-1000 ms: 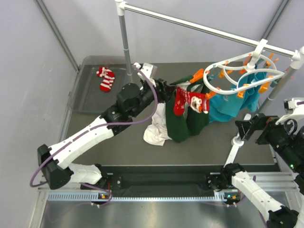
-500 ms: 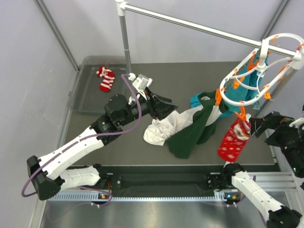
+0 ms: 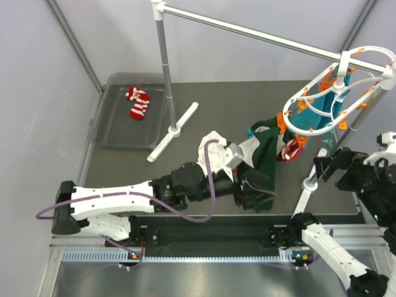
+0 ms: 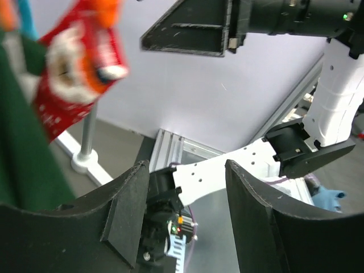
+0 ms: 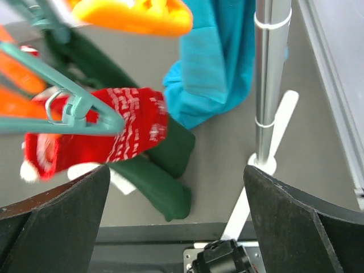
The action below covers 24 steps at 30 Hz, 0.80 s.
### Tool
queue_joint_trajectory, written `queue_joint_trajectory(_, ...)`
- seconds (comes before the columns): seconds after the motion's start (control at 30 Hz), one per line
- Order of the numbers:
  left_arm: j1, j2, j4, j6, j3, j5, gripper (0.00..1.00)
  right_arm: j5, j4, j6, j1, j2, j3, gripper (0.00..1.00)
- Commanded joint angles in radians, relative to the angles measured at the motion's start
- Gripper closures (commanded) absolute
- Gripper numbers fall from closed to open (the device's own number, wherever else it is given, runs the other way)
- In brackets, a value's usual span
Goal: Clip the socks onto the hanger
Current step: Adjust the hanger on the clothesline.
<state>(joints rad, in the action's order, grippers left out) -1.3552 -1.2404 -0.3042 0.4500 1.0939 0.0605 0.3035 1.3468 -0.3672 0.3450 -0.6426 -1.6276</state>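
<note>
The widest open stretch of the counter [image 3: 247, 102] ran between the shallow tray [image 3: 99, 127] at the far left corner and the hanger [image 3: 337, 93] at the far right. Grey walls closed in the left and back edges.

The white oval hanger hung tilted from the right end of the long rail [image 3: 247, 32], its two rings studded with orange clips. The dotted sock [image 3: 291, 149], red with small white marks and a white cuff, dangled from an orange clip [image 3: 283, 125] on the hanger's lower side. The striped sock [image 3: 138, 103] lay flat in the tray, well apart from everything else.

The left pincer [image 3: 258, 187] reached across the near middle of the counter, just beside the green cloth [image 3: 267, 158]. Its fingers [image 4: 128, 219] stood apart with nothing between them. The right pincer [image 3: 327, 167] hovered near the rail's right post [image 3: 307, 185], spread wide and likewise holding nothing.

The green cloth draped from the hanger down to the counter. A white cloth [image 3: 212, 143] was bunched just behind the left arm, and a teal cloth [image 3: 330, 99] hung inside the rings. From the right wrist, the dotted sock hung in front of the green and teal cloths, and the post stood upright to the right of them. The white foot bar [image 3: 174, 131] of the rail's left post lay slantwise across the middle of the counter.
</note>
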Motion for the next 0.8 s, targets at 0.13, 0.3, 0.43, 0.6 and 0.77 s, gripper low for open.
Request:
queue_joint_trajectory(0.13, -0.180, -0.151, -0.236, -0.301, 0.136, -0.269, 0.39, -0.127, -0.126, 0.077, 0.011, 0.083, -0.043, 0.00)
queue_joint_trajectory(0.3, -0.209, -0.381, -0.234, -0.420, 0.296, -0.396, 0.38, -0.118, -0.107, 0.093, 0.011, 0.041, -0.120, 0.00)
queue_joint_trajectory(0.43, -0.209, -0.558, -0.210, -0.494, 0.383, -0.572, 0.36, -0.081, -0.114, 0.094, 0.011, 0.041, -0.133, 0.00)
queue_joint_trajectory(0.6, -0.209, -0.590, -0.162, -0.461, 0.390, -0.622, 0.36, -0.038, -0.161, 0.074, 0.011, 0.015, -0.126, 0.00)
queue_joint_trajectory(0.77, -0.209, -0.464, -0.199, -0.376, 0.250, -0.461, 0.36, -0.053, -0.273, 0.018, 0.011, -0.043, -0.233, 0.00)
